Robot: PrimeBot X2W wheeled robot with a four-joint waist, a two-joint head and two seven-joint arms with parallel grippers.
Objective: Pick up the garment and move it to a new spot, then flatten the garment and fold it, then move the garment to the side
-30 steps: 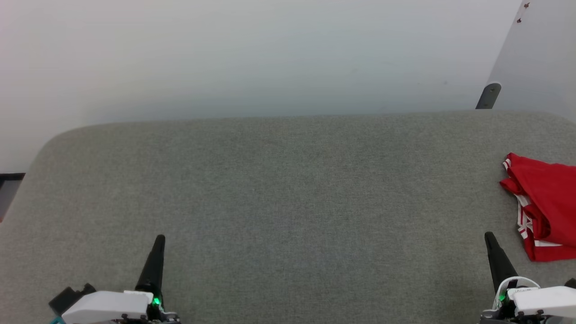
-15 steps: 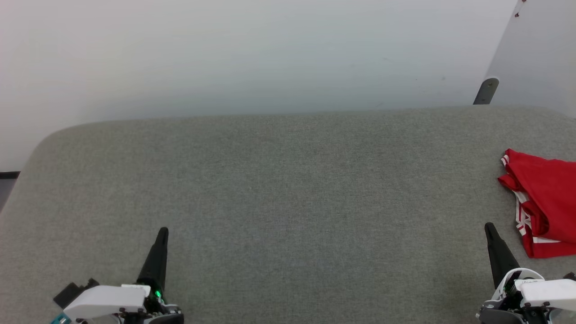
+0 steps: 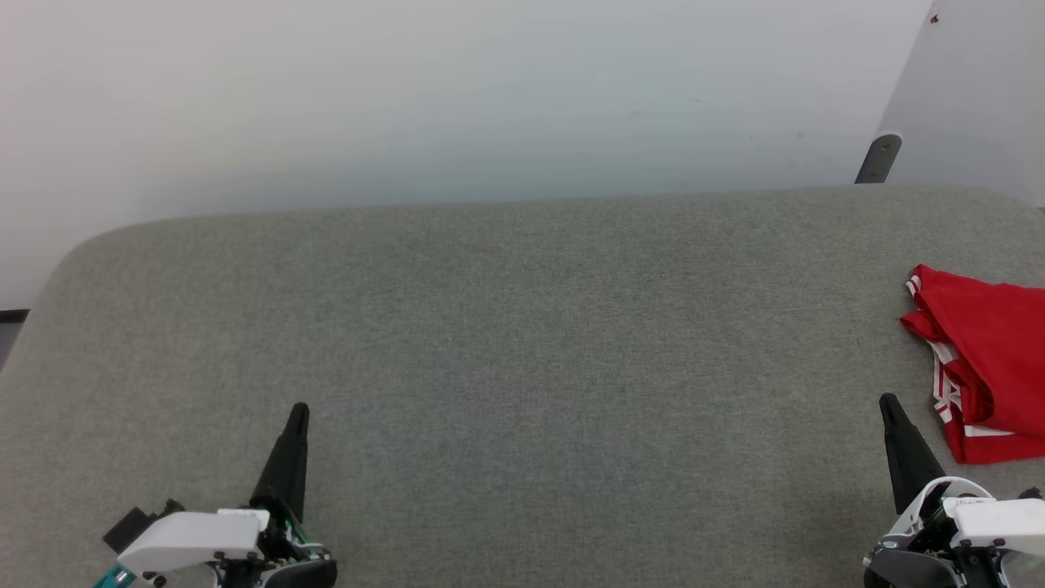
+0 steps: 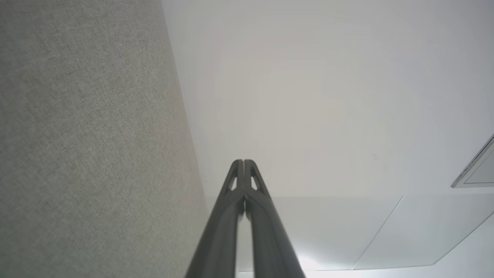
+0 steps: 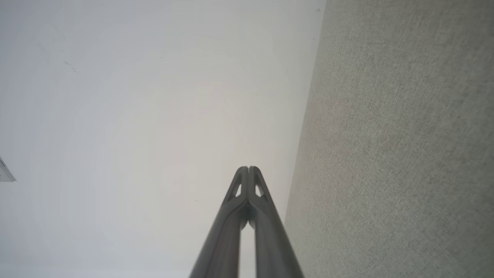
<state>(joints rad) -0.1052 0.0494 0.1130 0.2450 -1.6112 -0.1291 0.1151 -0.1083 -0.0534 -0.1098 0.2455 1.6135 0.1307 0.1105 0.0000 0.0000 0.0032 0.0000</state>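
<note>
Red cloth with red-and-white striped trim, the garment (image 3: pixel 992 359) lies folded toward the right end of the grey fabric-covered bench (image 3: pixel 522 327), partly cut off by the head view's edge; the right gripper (image 3: pixel 884 398) points up near it, not touching, jaws clenched on nothing; the left gripper (image 3: pixel 300 406), well apart toward the left end, has jaws likewise clenched and empty.

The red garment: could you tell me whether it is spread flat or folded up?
Folded, not spread: the garment lies in overlapping layers with striped trim between them; its right part is cropped.
</note>
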